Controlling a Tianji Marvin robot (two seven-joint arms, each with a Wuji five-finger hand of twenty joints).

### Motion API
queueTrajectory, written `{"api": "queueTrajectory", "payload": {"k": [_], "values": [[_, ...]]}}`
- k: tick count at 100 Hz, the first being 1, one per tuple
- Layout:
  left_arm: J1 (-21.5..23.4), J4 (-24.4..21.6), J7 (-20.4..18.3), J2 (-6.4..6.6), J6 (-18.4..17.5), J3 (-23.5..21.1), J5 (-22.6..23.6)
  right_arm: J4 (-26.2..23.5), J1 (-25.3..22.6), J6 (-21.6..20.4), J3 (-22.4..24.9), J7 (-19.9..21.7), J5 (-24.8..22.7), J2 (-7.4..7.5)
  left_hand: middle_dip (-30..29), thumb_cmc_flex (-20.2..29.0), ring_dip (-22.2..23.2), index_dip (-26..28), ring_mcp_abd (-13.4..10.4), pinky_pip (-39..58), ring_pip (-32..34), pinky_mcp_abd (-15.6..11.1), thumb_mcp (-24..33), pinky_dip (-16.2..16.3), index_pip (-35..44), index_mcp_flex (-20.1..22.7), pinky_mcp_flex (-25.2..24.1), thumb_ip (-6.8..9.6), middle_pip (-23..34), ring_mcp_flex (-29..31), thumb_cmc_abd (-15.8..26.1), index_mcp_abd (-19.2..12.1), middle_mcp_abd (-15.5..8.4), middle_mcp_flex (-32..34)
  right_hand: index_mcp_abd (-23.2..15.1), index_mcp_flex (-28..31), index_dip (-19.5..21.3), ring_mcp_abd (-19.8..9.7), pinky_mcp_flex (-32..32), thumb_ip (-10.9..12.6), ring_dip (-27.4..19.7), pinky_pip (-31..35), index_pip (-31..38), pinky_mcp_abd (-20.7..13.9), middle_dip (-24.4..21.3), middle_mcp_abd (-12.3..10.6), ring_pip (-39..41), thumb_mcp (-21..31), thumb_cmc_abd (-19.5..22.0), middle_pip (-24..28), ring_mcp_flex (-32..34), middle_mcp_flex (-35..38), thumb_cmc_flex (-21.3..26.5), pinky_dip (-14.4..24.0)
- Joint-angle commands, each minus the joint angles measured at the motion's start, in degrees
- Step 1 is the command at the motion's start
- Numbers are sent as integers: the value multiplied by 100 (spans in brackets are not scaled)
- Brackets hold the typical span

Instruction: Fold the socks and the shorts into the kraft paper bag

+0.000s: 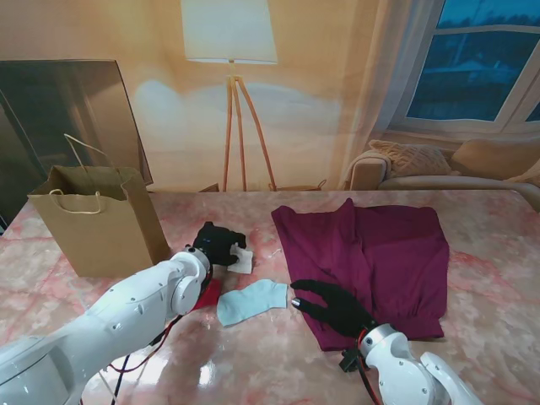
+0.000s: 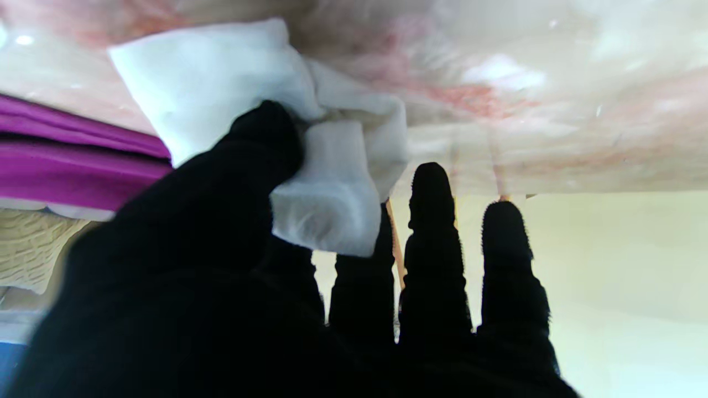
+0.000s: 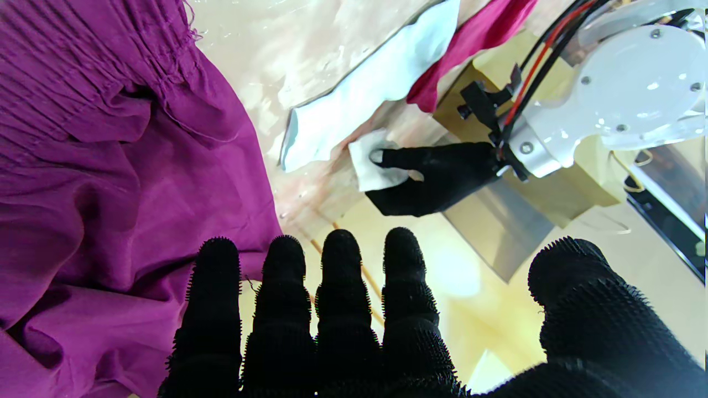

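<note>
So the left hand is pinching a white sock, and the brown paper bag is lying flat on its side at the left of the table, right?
Not quite. The left hand does pinch the white sock, but the brown paper bag stands upright with its mouth open, at the table's left. The stand's view shows it.

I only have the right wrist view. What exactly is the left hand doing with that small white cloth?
Observer: The left hand pinches the folded white sock between thumb and index finger; the other fingers stay straight.
Operator: Where's the bag opening?
Observer: The kraft paper bag stands upright, open at the top, left of that hand.
Operator: And my right hand?
Observer: The right hand is open, hovering over the magenta shorts' near edge.
</note>
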Motion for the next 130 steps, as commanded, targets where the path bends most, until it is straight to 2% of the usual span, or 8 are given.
{"api": "queueTrajectory", "payload": {"k": [1,7,18,25,47,72,106,130], "values": [[85,-212,-62,105,18,-113,21,-38,-37,3,-16,19,-13,6,-1205,209,-319,208,79,197,-243,31,-78,92,389,111,111,-96,-521,212,-9,-146,250,26,-159,166,33,-1,17,158,87,155,86,25,49,-11,76,-166,153,60,97,176,138,269],[202,-447,-29,185,62,-299,116,-41,-40,9,-14,19,-17,6,-1390,250,-304,239,49,378,-85,35,-51,164,402,92,349,-78,-477,660,-13,-171,197,509,-167,166,32,7,20,158,88,157,84,27,50,-16,80,-167,155,63,105,180,138,272],[449,-987,43,355,142,-685,367,-47,-47,14,-9,-1,-27,3,244,343,-91,137,-78,857,500,95,139,245,358,192,797,-88,-653,1525,-132,-254,-41,2058,-156,168,32,3,19,158,89,156,83,30,51,-11,80,-168,156,63,104,175,140,276],[627,-1337,90,443,159,-963,519,-42,-47,8,-8,-14,-42,2,422,411,-39,1,-55,961,613,143,208,274,294,326,914,-80,-719,1714,-195,-237,-18,2322,-159,166,31,-3,22,158,90,157,81,23,52,-14,82,-170,155,67,108,181,138,278],[1394,-2932,24,770,344,-2081,1249,-27,-48,-11,-5,-55,-64,-4,567,393,-2,-132,-74,934,623,106,247,251,249,453,895,-106,-793,1718,-250,-261,-38,2418,-182,160,31,3,19,158,90,153,81,29,53,-14,81,-172,158,67,107,179,138,282],[2096,-4520,-524,1034,524,-3232,2070,-39,-88,-57,45,-145,-108,-17,610,387,22,-154,-118,861,589,-1,214,227,241,462,824,-113,-855,1673,-247,-270,-69,2440,-160,168,31,6,11,158,91,143,81,18,54,-14,84,-174,157,69,113,181,139,280],[2810,-6054,-1267,1208,623,-4744,2901,-30,-105,-71,94,-205,-109,-29,654,386,15,-148,-152,656,454,8,164,183,153,521,704,-106,-935,1594,-249,-383,-105,2480,-140,150,24,6,24,158,91,139,67,10,52,-11,82,-173,157,66,115,184,140,276],[3137,-6682,-1815,1296,520,-5782,3388,-44,-129,-77,115,-238,-126,-33,653,371,-10,-89,-187,547,311,-46,121,178,82,540,629,-103,-979,1472,-236,-451,-178,2493,-144,142,22,12,12,159,91,129,62,12,52,-5,82,-173,155,67,114,192,139,271]]}}
